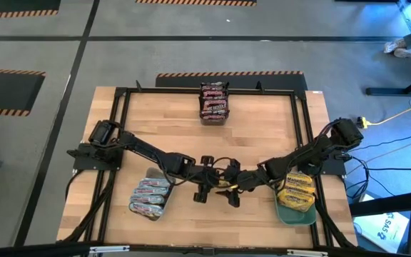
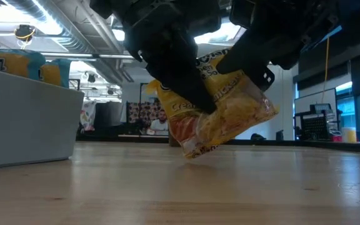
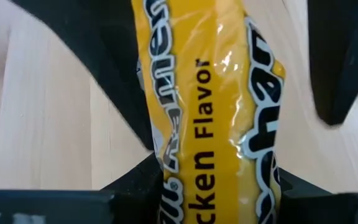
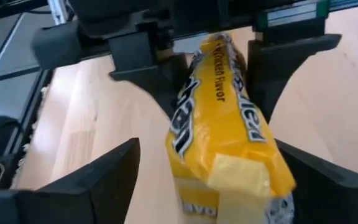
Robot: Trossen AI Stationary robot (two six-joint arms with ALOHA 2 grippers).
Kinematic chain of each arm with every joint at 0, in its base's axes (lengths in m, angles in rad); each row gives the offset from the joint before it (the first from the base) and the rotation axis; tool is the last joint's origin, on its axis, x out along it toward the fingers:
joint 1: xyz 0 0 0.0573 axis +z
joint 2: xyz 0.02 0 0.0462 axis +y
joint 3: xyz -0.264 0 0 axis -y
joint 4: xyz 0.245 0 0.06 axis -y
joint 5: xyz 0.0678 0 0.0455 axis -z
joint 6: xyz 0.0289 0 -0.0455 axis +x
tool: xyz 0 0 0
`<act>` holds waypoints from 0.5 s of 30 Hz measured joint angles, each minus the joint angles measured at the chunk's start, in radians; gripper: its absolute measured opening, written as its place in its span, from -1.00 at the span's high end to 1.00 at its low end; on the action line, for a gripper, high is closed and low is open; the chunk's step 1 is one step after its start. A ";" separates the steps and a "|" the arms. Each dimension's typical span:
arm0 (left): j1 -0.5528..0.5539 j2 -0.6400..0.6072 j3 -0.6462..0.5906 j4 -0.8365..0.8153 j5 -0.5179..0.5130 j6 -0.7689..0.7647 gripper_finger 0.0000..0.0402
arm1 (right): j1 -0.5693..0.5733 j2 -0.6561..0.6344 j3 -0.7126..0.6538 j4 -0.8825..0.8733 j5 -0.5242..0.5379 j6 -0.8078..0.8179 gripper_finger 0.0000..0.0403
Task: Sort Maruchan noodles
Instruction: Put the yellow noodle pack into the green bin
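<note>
Yellow packet seemingly in left gripper

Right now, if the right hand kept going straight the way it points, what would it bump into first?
Probably the yellow crinkly plastic noodle packet directly between the open right hand's fingers, held up by the left hand just beyond it.

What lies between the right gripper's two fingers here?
In the right wrist view, the yellow noodle packet sits between the open right gripper fingers, while the left gripper grips its far end.
</note>
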 joint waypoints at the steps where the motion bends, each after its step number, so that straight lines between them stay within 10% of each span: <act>1: 0.000 0.000 0.000 0.008 0.000 0.000 0.30 | 0.000 0.000 0.000 0.001 0.010 -0.001 -0.52; 15: 0.007 0.001 -0.002 0.022 0.000 0.000 0.29 | -0.021 0.005 0.000 -0.010 0.039 -0.035 0.36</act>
